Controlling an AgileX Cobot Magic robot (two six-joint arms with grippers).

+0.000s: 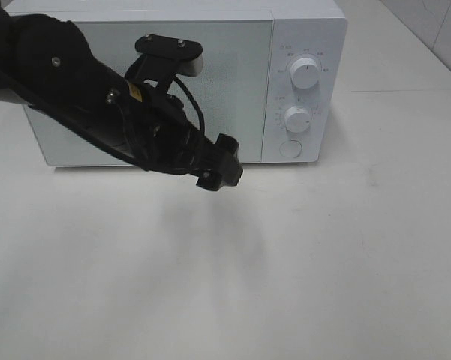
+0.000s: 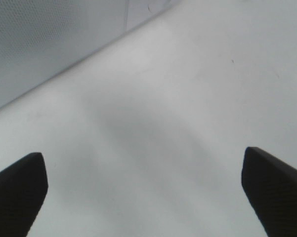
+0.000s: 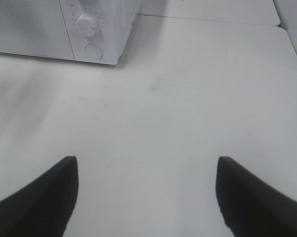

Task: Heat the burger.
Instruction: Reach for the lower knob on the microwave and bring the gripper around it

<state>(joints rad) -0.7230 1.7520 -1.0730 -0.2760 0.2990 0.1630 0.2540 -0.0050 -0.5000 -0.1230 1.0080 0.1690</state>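
White table (image 1: pixel 345 285) fills most of my high view, and the white microwave (image 1: pixel 300 22) at its back has its door (image 1: pixel 240 82) closed. I find the burger in none of my views; I judge it sits behind that door, though I cannot confirm it. My left gripper (image 2: pixel 143 163) hangs just before the door, jaws wide apart, holding nothing. My right gripper (image 3: pixel 147 168) is likewise spread and empty over the table. Left to do, I reckon: setting the upper knob (image 1: pixel 305 75) and lower knob (image 1: pixel 296 118).

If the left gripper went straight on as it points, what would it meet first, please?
The left gripper would probably meet the bare table before the microwave; nothing else lies between.
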